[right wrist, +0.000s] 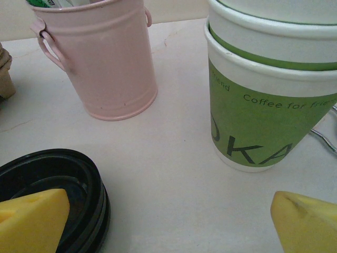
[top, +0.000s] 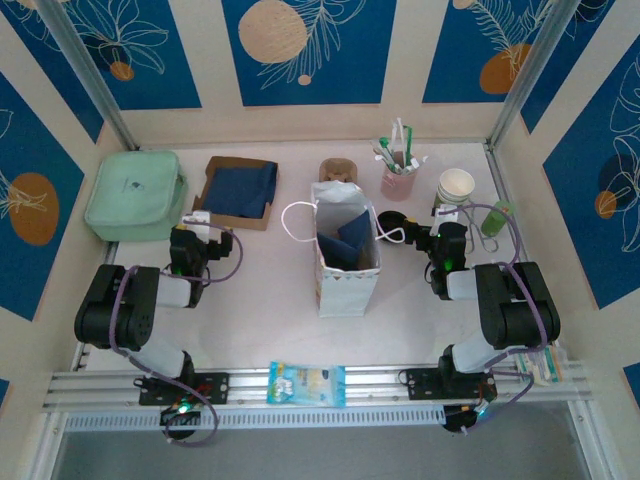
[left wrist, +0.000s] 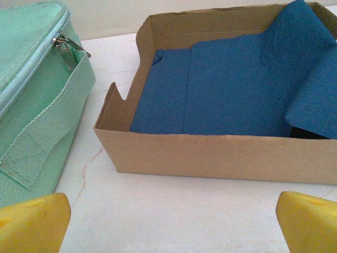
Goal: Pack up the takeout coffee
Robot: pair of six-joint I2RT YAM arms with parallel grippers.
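The takeout coffee shows as stacked paper cups (top: 457, 188), cream above and green below (right wrist: 263, 105), standing at the back right with no lid on. A stack of round black lids (top: 392, 220) lies to their left, and in the right wrist view the lids (right wrist: 52, 200) sit by my left fingertip. My right gripper (top: 437, 228) (right wrist: 171, 221) is open just short of the cups, with bare table between its yellow fingers. My left gripper (top: 197, 220) (left wrist: 174, 221) is open too, low in front of a cardboard box (left wrist: 210, 153).
A white paper bag (top: 345, 255) with blue paper inside stands open at the centre. A pink bucket of stirrers (top: 398, 180) (right wrist: 105, 63) is behind the lids. A green pouch (top: 135, 195) (left wrist: 31, 105) lies at the back left, a slim green tube (top: 497, 218) at the right, and a snack packet (top: 307, 383) on the front rail.
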